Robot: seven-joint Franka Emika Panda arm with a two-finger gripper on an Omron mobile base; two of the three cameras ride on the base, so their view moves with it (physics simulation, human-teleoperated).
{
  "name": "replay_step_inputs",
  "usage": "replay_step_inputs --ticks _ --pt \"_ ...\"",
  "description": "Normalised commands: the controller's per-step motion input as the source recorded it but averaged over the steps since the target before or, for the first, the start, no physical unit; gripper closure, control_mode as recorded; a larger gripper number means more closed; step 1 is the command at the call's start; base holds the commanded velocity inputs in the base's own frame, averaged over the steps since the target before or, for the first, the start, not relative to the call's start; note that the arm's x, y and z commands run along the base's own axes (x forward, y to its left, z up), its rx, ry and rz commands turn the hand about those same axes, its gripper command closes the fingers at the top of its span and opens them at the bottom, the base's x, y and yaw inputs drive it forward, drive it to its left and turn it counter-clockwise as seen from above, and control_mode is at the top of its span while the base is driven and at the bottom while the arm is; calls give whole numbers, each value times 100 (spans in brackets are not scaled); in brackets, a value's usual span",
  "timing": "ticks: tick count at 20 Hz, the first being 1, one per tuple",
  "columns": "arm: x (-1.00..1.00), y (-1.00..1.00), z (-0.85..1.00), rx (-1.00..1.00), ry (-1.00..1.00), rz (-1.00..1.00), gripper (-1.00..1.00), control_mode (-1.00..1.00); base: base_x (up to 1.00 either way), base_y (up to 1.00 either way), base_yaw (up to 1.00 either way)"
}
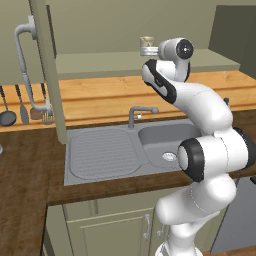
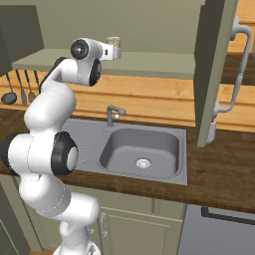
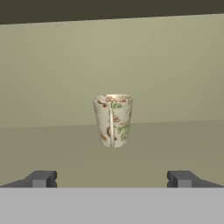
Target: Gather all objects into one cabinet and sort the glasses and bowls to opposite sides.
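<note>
Reaching level toward the cabinet shelf, the gripper stood wide and empty, its fingertips apart. Just beyond it the cup sat upright on the shelf, untouched, above the sink and tap.

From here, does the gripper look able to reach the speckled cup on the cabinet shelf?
Probably yes: the cream speckled cup stands upright straight ahead of the open gripper, with bare shelf between them.

Base views flanking sink, hand view shelfward
</note>
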Motion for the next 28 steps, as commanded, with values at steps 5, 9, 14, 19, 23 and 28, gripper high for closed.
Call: replay_step_inputs --ticks 5,9,14,19,23,28 --pt "33 0 2 0 2 0 -100 -100 0 0 0" --pt "26 0 7 0 6 0 -100 -100 0 0 0" --pt "28 0 10 0 8 0 -100 -100 0 0 0" --pt "36 0 6 0 4 0 -100 -100 0 0 0" --pt "38 0 -1 0 0 0 -100 -100 0 0 0" --pt "31 0 -23 0 -1 0 -100 -100 0 0 0"
